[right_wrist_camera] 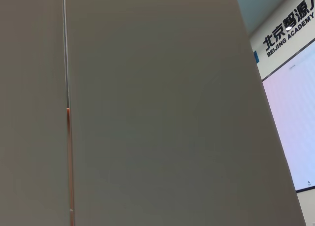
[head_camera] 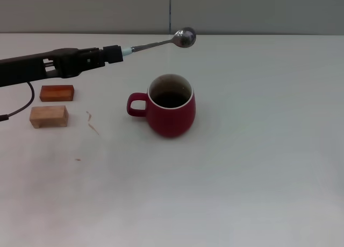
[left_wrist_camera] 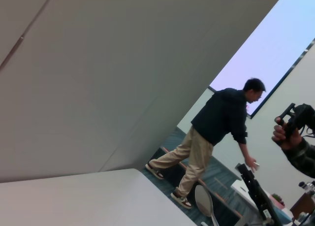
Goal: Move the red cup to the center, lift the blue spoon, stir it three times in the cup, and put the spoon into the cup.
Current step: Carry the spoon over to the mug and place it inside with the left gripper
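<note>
You can read one sign only: the wall lettering [right_wrist_camera: 288, 31] in the right wrist view shows Chinese characters "北京智源人" above "BEIJING ACADEMY", cut off at the edge.

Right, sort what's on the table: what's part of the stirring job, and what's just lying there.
Part of the job:
- red cup, mid-table
- blue spoon, held in the air by the left gripper, bowl above and behind the cup

Just lying about:
- reddish block, left of the cup
- pale wooden block, in front of it
</note>
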You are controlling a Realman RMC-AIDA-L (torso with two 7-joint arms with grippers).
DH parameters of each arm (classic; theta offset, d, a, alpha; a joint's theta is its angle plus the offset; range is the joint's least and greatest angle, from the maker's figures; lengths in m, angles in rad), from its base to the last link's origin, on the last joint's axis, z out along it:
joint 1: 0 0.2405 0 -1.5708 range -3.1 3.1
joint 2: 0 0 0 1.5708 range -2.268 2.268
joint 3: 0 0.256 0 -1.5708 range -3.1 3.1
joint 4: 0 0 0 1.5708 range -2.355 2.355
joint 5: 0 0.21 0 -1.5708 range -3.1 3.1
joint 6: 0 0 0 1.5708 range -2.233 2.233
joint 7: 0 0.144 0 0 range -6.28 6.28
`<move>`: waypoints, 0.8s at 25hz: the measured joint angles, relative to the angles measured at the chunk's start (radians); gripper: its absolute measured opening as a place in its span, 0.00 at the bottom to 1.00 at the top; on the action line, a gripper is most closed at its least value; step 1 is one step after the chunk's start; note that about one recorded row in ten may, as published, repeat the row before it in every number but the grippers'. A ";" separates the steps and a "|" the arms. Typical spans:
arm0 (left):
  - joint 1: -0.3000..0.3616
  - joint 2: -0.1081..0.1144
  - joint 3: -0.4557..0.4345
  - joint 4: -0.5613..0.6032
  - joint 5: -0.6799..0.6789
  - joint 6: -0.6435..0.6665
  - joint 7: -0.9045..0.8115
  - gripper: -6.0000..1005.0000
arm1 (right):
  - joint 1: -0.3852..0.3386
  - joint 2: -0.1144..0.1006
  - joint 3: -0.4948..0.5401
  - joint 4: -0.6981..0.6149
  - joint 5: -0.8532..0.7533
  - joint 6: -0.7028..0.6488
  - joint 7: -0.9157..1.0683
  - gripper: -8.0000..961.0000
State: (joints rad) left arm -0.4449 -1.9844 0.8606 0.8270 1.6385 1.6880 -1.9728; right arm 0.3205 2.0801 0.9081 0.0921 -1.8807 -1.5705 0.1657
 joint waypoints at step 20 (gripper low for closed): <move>-0.064 -0.015 0.002 0.277 0.309 -0.061 -0.062 0.16 | -0.005 0.000 0.000 0.000 -0.002 -0.002 0.000 0.73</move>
State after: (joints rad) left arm -0.5089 -1.9995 0.8622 1.1042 1.9477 1.6274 -2.0352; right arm 0.3160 2.0800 0.9081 0.0920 -1.8822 -1.5724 0.1657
